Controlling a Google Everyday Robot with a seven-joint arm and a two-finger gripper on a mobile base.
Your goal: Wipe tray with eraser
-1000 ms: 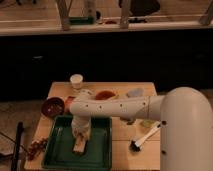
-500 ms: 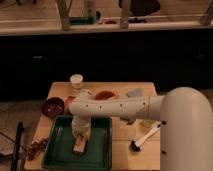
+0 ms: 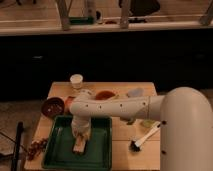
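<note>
The white robot arm (image 3: 125, 107) reaches leftward across the wooden table (image 3: 125, 137) and bends down over the dark green tray (image 3: 57, 155), which sits at the table's front left corner. Its gripper (image 3: 80, 136) points straight down into the tray, and the tan eraser (image 3: 79, 146) lies directly beneath it on the tray floor, long axis running front to back. Whether the gripper is clamped on the eraser I cannot tell. Free tray floor lies to both sides for a wiping stroke
</note>
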